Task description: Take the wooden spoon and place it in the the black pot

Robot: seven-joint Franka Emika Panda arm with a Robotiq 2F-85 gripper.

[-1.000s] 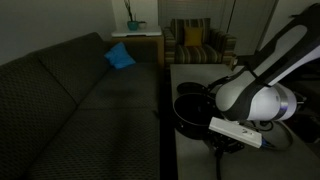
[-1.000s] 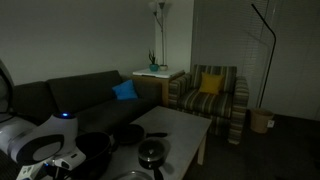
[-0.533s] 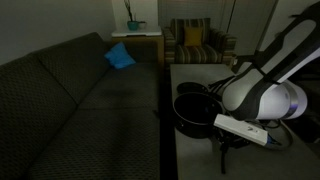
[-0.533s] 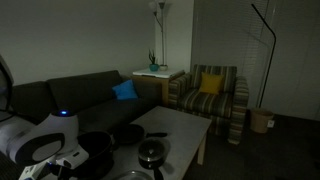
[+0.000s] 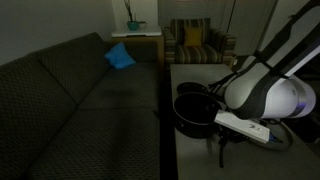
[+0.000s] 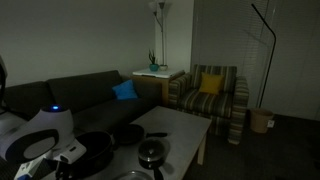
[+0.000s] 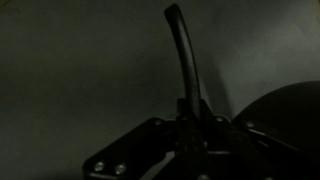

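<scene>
The black pot [image 5: 191, 111] stands on the low table in both exterior views; in an exterior view [image 6: 92, 150] it is next to my arm. Its dark rounded side fills the right edge of the wrist view [image 7: 288, 118]. My gripper [image 7: 196, 126] is shut on the wooden spoon [image 7: 184, 58], whose slim dark length runs up and away from the jaws over a bare surface. In an exterior view my gripper [image 5: 224, 148] hangs under the white wrist, just beside the pot, with a thin dark rod pointing down from it. The spoon's head is not clear.
A long-handled black pan [image 6: 129, 134] and a small lidded pot [image 6: 152, 153] stand on the table [image 6: 185, 128]. A dark sofa [image 5: 80, 100] runs along one side. A striped armchair [image 6: 212, 95] is at the far end.
My arm has shifted sideways a little, away from the sofa, with the spoon still held. The pot and pans have not moved.
</scene>
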